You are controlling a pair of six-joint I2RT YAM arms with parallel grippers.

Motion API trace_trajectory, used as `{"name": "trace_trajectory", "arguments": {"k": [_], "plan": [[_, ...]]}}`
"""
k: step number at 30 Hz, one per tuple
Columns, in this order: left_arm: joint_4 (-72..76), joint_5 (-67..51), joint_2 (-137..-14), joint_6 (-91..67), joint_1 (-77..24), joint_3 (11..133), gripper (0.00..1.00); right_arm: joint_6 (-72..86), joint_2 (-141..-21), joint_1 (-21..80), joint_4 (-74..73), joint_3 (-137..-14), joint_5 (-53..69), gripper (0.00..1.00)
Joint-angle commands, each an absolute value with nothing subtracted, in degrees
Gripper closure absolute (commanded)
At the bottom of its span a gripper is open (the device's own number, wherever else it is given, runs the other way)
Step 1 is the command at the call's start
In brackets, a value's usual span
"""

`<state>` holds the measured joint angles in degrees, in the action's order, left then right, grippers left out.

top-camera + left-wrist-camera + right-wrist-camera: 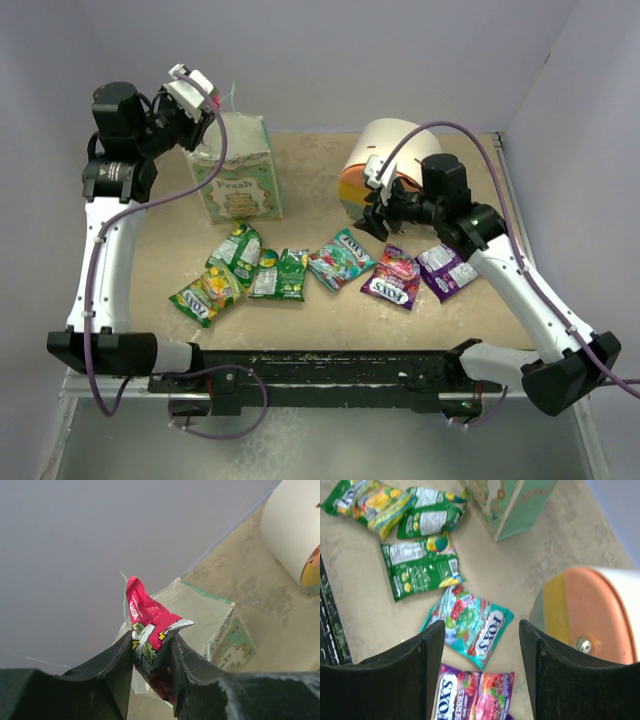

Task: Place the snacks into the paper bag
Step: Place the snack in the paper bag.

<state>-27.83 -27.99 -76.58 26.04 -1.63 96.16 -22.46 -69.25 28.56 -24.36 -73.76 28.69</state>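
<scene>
the left gripper (152,647) pinches a shiny red snack packet (144,614) just above the open top of the pale green and cream paper bag (240,185). right of the bag, the right gripper (481,627) hangs spread and empty over a shiny teal packet (341,259).

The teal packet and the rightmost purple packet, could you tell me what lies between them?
A dark purple FOX'S packet lies between them, clearest in the top view.

Bag mouth: left gripper (152,646) and its red packet (149,614) hang above the paper bag (240,172).
Middle gap: bare desk (312,182) between bag and white cylinder.
Front: packets (281,274) lie close together.
</scene>
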Motion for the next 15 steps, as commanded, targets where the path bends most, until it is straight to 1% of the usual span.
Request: {"name": "trace_trajectory", "arguments": {"k": [1, 8, 15], "plan": [[-28.56, -26.15, -80.05, 33.41, -1.25, 102.57, 0.64, -25.18, -64.79, 25.41, -23.43, -68.32, 35.81, 0.37], [-30.77, -28.46, -87.31, 33.52, -0.82, 108.42, 0.64, -26.17, -61.65, 21.36, -20.72, -60.03, 40.73, 0.37], [-30.86, -32.86, -93.53, 29.8, -0.44, 112.99, 0.64, -25.22, -58.86, 16.37, -19.42, -58.14, 45.45, 0.37]]}}
